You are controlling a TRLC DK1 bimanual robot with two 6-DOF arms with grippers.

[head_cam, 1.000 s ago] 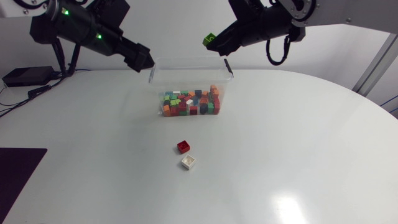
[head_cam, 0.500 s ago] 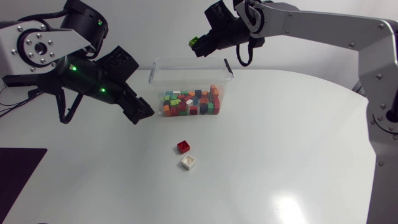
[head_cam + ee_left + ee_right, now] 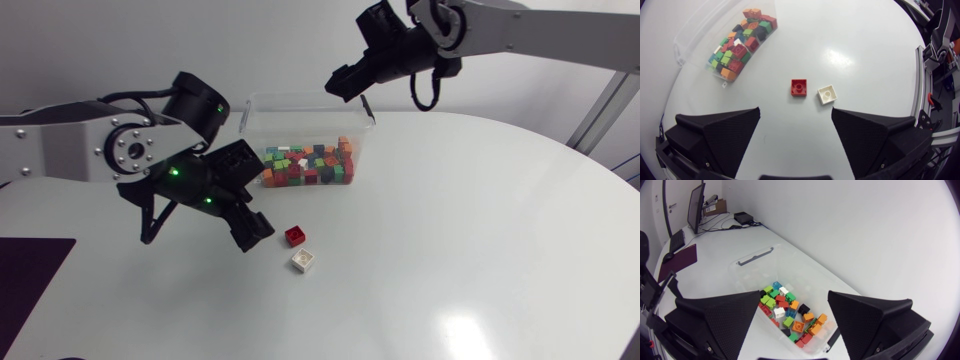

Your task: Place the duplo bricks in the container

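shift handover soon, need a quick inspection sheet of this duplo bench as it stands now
surface: white table, glossy.
job's things: clear container holding many mixed bricks; red brick and white brick on the table outside it, close together but apart.
clutter: dark mat at the table's left edge.
grippers: left gripper open, empty, just short of the red brick; right gripper open, empty, over the container.
cables: black cable loop behind the right gripper.
surroundings: monitor, keyboard and a door.
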